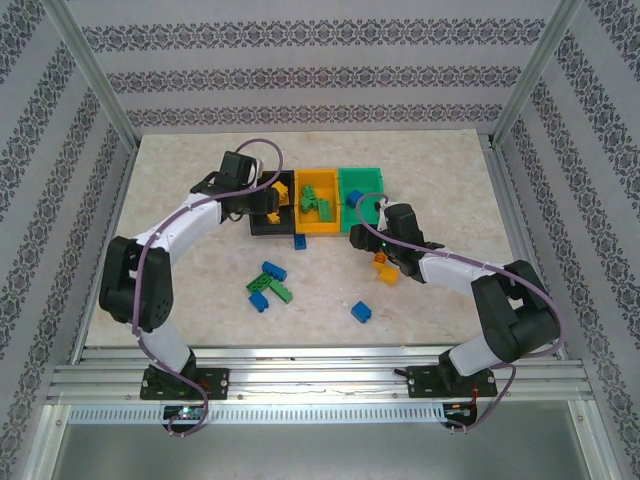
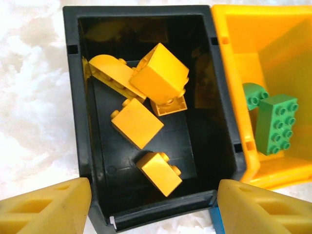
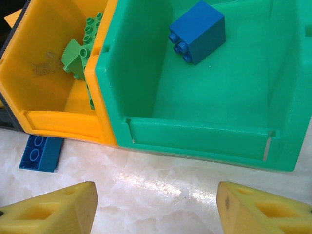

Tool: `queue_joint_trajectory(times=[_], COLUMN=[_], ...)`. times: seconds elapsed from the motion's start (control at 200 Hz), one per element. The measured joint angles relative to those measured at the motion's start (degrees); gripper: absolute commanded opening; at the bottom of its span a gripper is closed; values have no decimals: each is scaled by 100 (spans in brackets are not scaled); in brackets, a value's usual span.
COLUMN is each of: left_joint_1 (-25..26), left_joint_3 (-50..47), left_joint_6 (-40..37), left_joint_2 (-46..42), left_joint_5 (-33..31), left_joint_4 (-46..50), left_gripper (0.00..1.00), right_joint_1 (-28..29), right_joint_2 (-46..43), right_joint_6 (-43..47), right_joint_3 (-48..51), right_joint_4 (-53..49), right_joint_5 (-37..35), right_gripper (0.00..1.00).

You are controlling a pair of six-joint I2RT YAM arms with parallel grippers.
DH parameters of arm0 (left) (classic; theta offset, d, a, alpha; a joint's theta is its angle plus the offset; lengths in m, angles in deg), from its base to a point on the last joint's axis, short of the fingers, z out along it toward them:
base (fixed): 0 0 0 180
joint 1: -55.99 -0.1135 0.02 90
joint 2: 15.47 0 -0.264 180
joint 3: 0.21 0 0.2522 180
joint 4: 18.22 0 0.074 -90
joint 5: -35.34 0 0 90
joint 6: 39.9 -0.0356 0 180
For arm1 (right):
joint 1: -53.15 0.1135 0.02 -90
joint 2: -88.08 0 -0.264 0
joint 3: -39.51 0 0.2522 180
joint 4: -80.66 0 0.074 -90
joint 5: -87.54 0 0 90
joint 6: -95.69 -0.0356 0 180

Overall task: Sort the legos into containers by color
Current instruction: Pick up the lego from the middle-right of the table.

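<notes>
While blue, green and orange studded plastic bricks (image 1: 268, 285) are lying loose on the marbled tabletop (image 1: 450, 180), the right gripper (image 3: 156, 207) is hovering, jaws spread and empty, before the green plastic bin (image 3: 195, 141) holding one blue brick (image 3: 197, 31). The left gripper (image 2: 153, 204) is hanging, jaws parted and empty, over the black plastic bin (image 2: 73, 97) of yellow-orange bricks (image 2: 137, 122); the orange-yellow bin (image 2: 229, 73) between is holding green bricks (image 2: 277, 124).

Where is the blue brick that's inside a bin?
In the right wrist view, the blue brick lies inside the green bin, near its far wall; the orange-yellow bin stands just left.
</notes>
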Motion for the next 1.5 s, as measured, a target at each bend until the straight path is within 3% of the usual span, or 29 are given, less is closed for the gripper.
queue_joint_trajectory(times=[0.235, 0.57, 0.824, 1.014, 1.124, 1.344, 1.499], left_joint_1=[39, 101, 116, 116, 116, 109, -52], left_joint_3=[-754, -2227, -2627, -3112, -3279, -3281, -3397], left_joint_6=[0, -17, -70, -284, -326, -299, -120], left_joint_2=[-411, -1200, -1534, -2109, -2339, -2258, -2251], left_joint_5=[208, 785, 1196, 909, 732, 426, 332], left_joint_4=[-505, -2022, -2542, -2553, -2557, -2555, -2573], left_gripper=[69, 68, 69, 72, 72, 71, 70], right_joint_1=[-11, -85, -81, 81, 162, 387, 643], right_joint_2=[-455, -1370, -922, -382, -76, 245, 299], right_joint_6=[11, -116, -155, -162, -162, -166, -149], right_joint_3=[44, 577, 192, -229, -422, -608, -949], right_joint_4=[-433, -1729, -2262, -2339, -2479, -2726, -2846], right_joint_5=[-68, -531, -544, -612, -741, -981, -1060], right_gripper=[67, 68, 69, 67, 62, 35, 34])
